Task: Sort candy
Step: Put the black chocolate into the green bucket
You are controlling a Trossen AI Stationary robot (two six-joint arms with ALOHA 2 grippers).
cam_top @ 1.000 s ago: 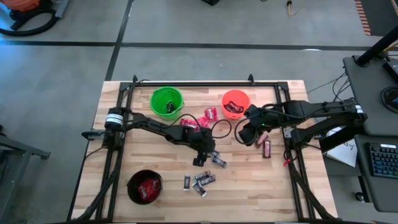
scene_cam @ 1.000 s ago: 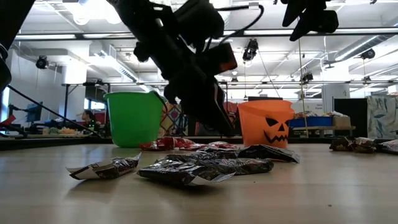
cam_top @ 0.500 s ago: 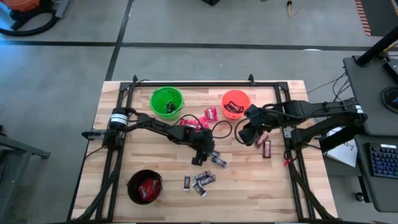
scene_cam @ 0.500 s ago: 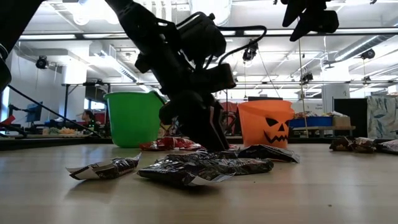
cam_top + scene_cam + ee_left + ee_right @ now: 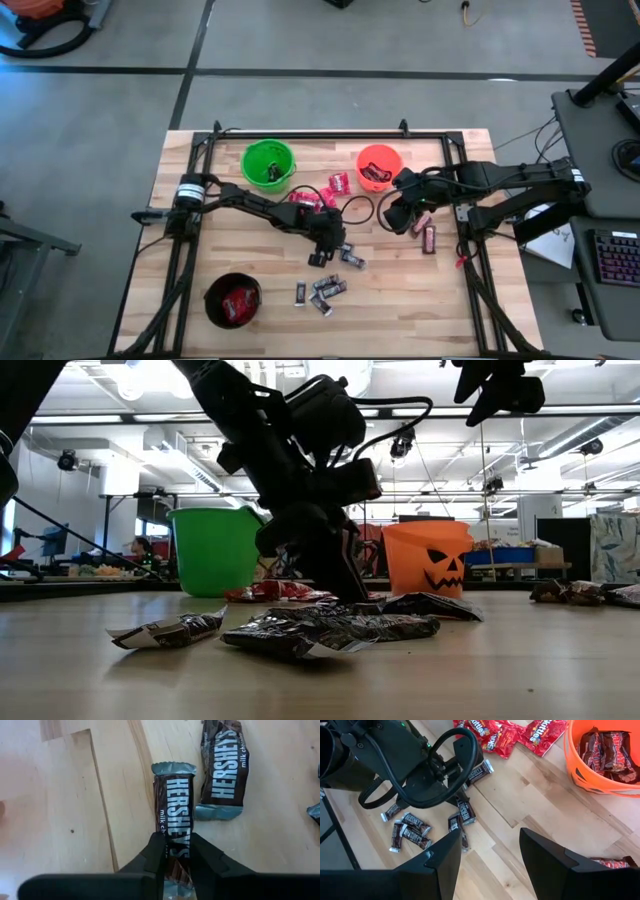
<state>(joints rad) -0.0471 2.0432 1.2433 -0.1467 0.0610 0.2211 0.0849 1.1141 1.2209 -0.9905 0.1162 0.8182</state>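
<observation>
Candy lies scattered mid-table: black-silver Hershey's bars (image 5: pixel 322 290), red packets (image 5: pixel 338 182), and dark brown-red bars (image 5: pixel 428 238) at the right. My left gripper (image 5: pixel 178 851) is down on the table at the centre, shut on one Hershey's bar (image 5: pixel 174 805) that lies flat on the wood. A second bar (image 5: pixel 222 767) lies just beyond it. My right gripper (image 5: pixel 487 851) hangs open above the table near the orange bucket (image 5: pixel 378 166), with nothing between its fingers. My left gripper pinches the Hershey's bar between its two fingers by its two long edges (image 5: pixel 176 842), near the end closest to the wrist. The fingers slant down from the table's left side and run along the bar. The bar lies flat on the table.
A green bucket (image 5: pixel 268 163) stands at the far left and a black bucket (image 5: pixel 232 300) with red packets at the near left. The orange bucket holds dark bars. A black frame (image 5: pixel 330 135) runs along the table's edges. Bare wood lies at the near right.
My left gripper has shut its fingers, which stood wide apart a second ago, onto the Hershey's bar on the table. The bar has stayed flat where it lay.
</observation>
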